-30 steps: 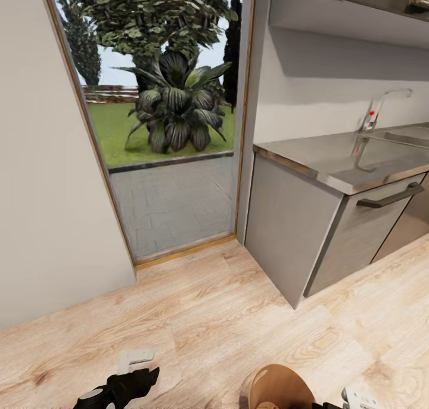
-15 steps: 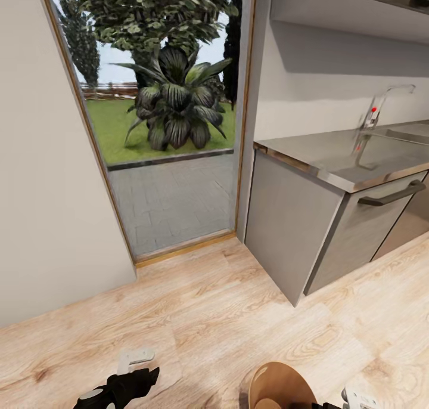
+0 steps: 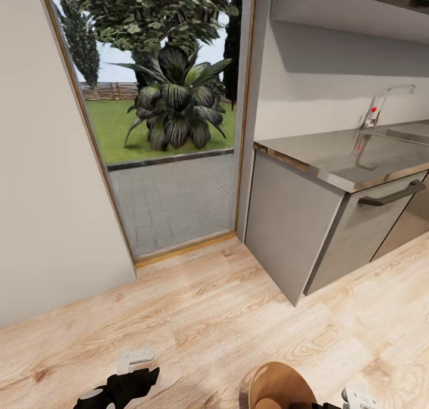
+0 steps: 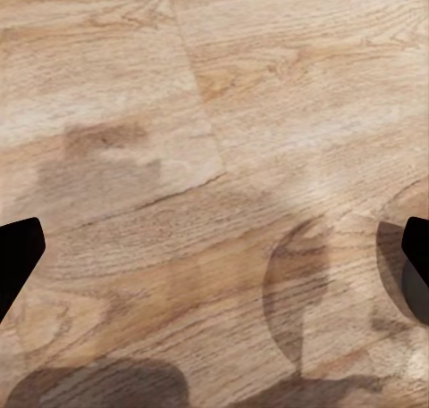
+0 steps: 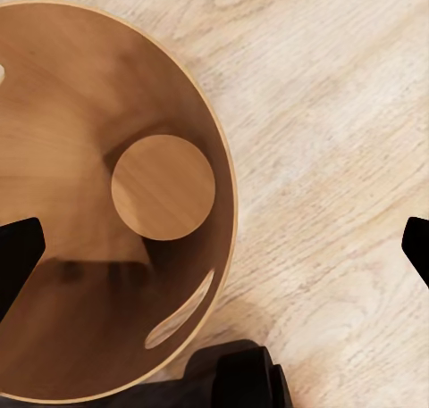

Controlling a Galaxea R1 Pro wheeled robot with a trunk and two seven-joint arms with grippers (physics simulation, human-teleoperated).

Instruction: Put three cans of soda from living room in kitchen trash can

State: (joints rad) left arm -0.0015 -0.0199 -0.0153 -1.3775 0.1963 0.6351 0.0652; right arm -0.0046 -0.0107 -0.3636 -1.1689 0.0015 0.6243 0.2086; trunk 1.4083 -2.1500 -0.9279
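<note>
The tash can [image 3: 279, 387] is a round coppery-brown bin standing on the wood floor at the bottom edge of the head view. In the right wrist view I look straight down into it: a glossy brown wall [image 5: 80, 95] and a bare round bottom [image 5: 163, 187]. My right gripper [image 5: 214, 256] hangs open above its rim, with one black fingertip [image 5: 18, 247] over the bin. My left gripper [image 4: 214, 256] is open over bare floor, left of the bin, and shows in the head view as a black gripper [image 3: 143, 378]. The cans of soda are out of view.
I am in the kitchen. A grey cabinet [image 3: 292, 230] with a steel counter [image 3: 339, 152], a sink and a tap [image 3: 375, 108] stands at the right. A wood-framed glass door [image 3: 173, 158] is straight ahead, a white wall [image 3: 47, 218] at the left. Pale wood floor [image 3: 208, 313] lies between.
The head view shifted very slightly a second ago, so a bit more of the bin's inside shows. Neither gripper nor the bin has visibly moved.
</note>
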